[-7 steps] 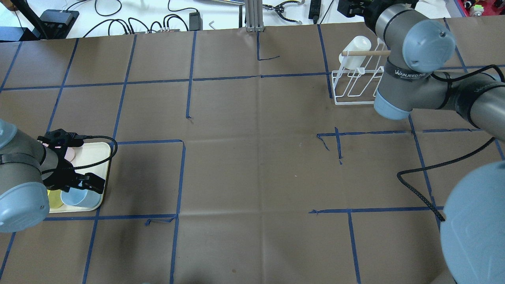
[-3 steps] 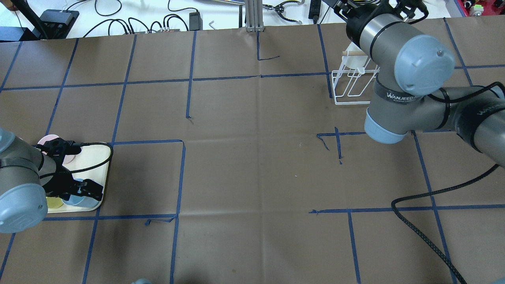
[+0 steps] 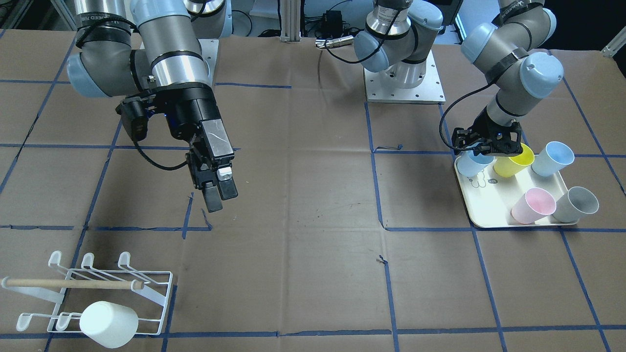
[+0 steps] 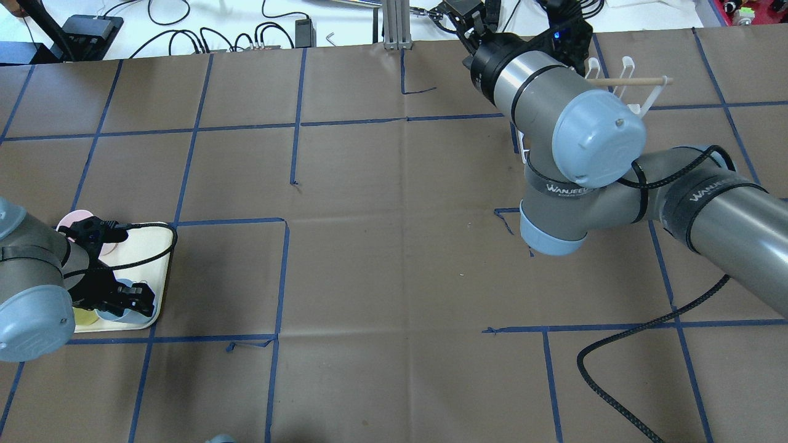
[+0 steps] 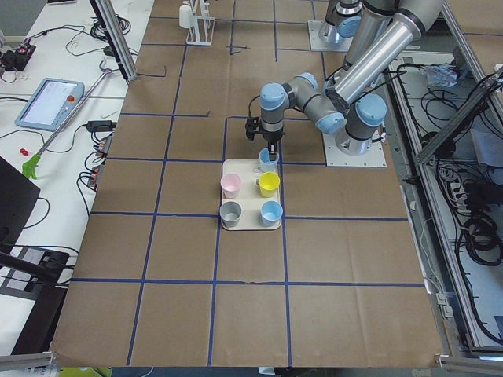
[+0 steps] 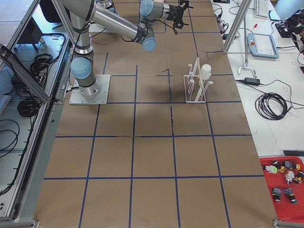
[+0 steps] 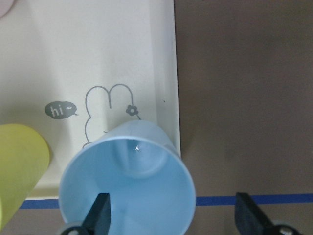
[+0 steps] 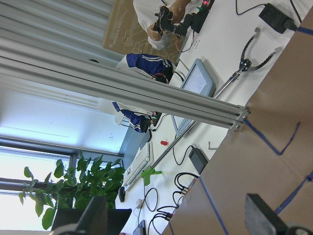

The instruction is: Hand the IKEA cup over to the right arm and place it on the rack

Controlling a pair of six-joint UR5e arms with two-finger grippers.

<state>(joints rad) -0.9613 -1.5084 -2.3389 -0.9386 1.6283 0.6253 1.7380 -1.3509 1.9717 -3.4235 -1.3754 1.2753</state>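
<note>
A light blue IKEA cup (image 7: 127, 181) stands upright at the corner of a cream tray (image 3: 489, 217); it also shows in the front view (image 3: 470, 166). My left gripper (image 7: 173, 220) is open and low over it, one finger inside the cup and one outside its rim. My right gripper (image 3: 221, 200) is open and empty, held in the air over mid-table, well away from the rack (image 3: 98, 286). The white wire rack with its wooden dowel (image 3: 68, 282) holds one white cup (image 3: 108, 318). In the overhead view the right arm hides most of the rack (image 4: 646, 98).
The tray also carries a yellow cup (image 3: 513, 159), another blue cup (image 3: 552, 157), a pink cup (image 3: 533, 205) and a grey cup (image 3: 577, 204). The table is covered in brown paper with blue tape lines. Cables and tools lie beyond its far edge.
The right arm has swung away from the rack towards the table's middle. The left gripper has dropped lower around the light blue cup's rim.
</note>
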